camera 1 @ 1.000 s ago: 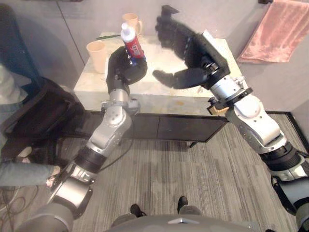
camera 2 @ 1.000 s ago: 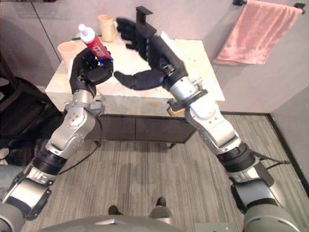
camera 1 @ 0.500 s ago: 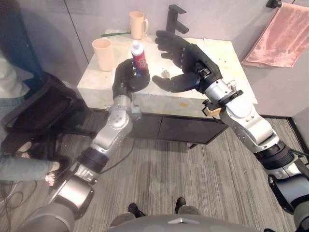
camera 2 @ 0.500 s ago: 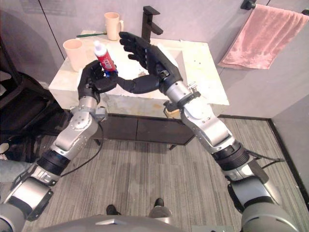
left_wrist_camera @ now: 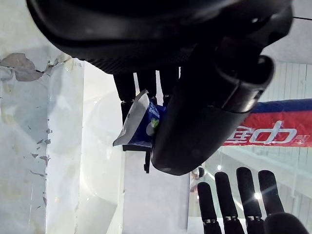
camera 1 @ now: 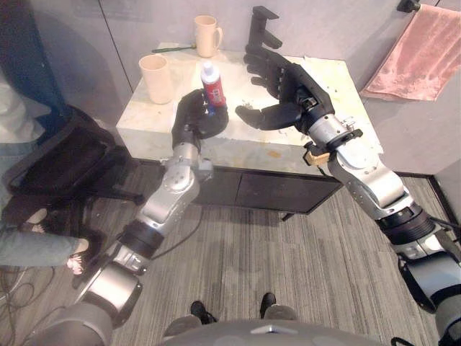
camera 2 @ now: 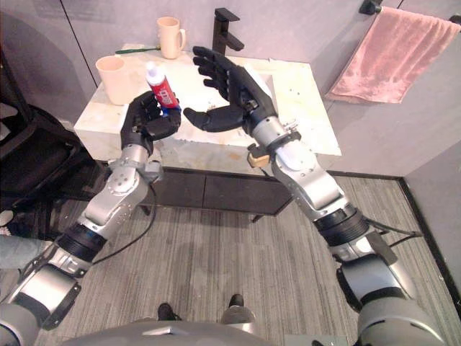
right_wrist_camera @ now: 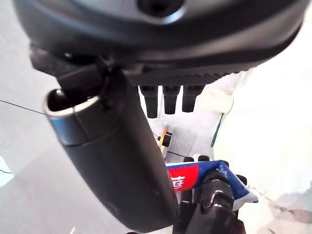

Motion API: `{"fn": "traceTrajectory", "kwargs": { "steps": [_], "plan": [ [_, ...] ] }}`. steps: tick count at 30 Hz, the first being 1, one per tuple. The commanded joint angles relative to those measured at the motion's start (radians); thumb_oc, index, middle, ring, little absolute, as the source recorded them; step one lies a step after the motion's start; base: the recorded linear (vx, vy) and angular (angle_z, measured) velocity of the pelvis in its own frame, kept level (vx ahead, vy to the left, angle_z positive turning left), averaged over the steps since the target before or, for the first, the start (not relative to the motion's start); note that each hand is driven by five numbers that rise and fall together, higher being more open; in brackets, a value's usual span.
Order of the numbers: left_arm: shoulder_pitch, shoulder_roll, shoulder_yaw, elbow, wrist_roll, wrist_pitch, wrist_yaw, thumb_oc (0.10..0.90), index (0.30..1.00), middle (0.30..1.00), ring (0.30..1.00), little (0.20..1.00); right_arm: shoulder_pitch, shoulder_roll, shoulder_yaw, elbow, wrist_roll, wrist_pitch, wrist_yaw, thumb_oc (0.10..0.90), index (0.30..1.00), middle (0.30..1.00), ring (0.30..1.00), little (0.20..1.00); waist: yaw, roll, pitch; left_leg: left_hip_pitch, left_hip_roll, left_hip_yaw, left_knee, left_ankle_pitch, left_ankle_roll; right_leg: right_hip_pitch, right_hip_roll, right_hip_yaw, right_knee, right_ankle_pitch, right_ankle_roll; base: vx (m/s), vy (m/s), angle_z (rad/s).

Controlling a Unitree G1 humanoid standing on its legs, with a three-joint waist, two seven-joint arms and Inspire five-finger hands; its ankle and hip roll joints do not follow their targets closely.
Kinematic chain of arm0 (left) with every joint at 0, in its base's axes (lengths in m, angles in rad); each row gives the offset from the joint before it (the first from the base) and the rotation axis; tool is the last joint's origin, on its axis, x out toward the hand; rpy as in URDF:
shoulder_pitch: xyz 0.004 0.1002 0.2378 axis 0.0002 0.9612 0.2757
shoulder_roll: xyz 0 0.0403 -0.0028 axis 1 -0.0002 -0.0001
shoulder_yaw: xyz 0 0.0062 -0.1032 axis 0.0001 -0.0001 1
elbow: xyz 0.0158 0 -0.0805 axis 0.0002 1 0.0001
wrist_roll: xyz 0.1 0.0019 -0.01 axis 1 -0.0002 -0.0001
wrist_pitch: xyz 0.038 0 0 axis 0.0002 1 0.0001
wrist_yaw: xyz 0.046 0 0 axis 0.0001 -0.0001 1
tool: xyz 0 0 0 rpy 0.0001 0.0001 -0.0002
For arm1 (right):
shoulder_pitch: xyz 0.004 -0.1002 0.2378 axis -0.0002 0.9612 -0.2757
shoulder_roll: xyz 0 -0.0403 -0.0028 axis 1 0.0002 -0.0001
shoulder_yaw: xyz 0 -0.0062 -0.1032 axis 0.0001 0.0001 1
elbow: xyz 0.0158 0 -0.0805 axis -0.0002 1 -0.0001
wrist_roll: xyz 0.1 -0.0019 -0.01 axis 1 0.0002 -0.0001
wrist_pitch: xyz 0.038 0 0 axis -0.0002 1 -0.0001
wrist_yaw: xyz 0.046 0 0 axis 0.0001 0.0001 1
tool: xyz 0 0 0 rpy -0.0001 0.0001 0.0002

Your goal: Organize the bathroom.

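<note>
Left hand (camera 1: pixel 196 121) clamped on upright tube (camera 1: pixel 212 86), over worktop (camera 1: pixel 238 144) front edge, left of middle. Right hand (camera 1: pixel 288 92) just beside it, fingers spread, holding nothing.

The toothpaste tube (camera 1: pixel 212 86) is red with a white cap, white lettering and a blue end with a white crimp. Both the left robot hand (camera 1: pixel 197 119) and the right robot hand (camera 1: pixel 284 90) are black. The bench (camera 1: pixel 238 137) has a pale cream, marbled top with faint grey veins over a dark brown cabinet front. The two cups (camera 1: pixel 157 78) are a light peach colour, and the toothbrush (camera 1: pixel 173 49) is green. The faucet (camera 1: pixel 261 27) is matte black. The towel (camera 1: pixel 421 50) is dusty pink. The floor (camera 1: pixel 274 252) is grey with a streaked plank pattern.
</note>
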Motion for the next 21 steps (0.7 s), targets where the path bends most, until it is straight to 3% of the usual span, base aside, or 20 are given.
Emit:
{"fn": "traceTrajectory", "kwargs": {
  "steps": [1, 16, 21],
  "plan": [
    [-0.139, -0.039, -0.029, -0.021, 0.085, -0.1, -0.029, 0.4, 0.3, 0.3, 0.3, 0.3, -0.199, 0.035, -0.049, 0.036, 0.049, -0.151, -0.007, 0.8, 0.9, 0.9, 0.9, 0.9, 0.012, 0.009, -0.094, 0.011, -0.032, 0.022, 0.12, -0.067, 0.0, -0.093, -0.029, -0.005, 0.134, -0.085, 0.049, 0.0, 0.004, 0.06],
    [-0.136, -0.059, -0.05, 0.02, 0.092, -0.08, -0.06, 0.4, 0.3, 0.3, 0.3, 0.3, -0.274, 0.05, -0.011, 0.068, 0.088, -0.127, 0.021, 0.8, 0.9, 0.9, 0.9, 0.9, 0.026, 0.009, -0.095, 0.012, -0.034, 0.01, 0.122, -0.072, -0.004, -0.105, -0.051, -0.019, 0.149, -0.072, 0.053, 0.0, -0.001, 0.03],
    [-0.135, -0.067, -0.058, 0.016, 0.114, -0.069, -0.06, 0.4, 0.3, 0.3, 0.3, 0.3, -0.279, 0.064, 0.003, 0.065, 0.102, -0.086, 0.058, 0.8, 0.9, 0.9, 0.9, 0.9, 0.028, 0.01, -0.095, 0.012, -0.034, 0.006, 0.121, -0.073, -0.004, -0.111, -0.057, -0.024, 0.152, -0.068, 0.054, -0.01, -0.002, 0.04]
  ]
}}
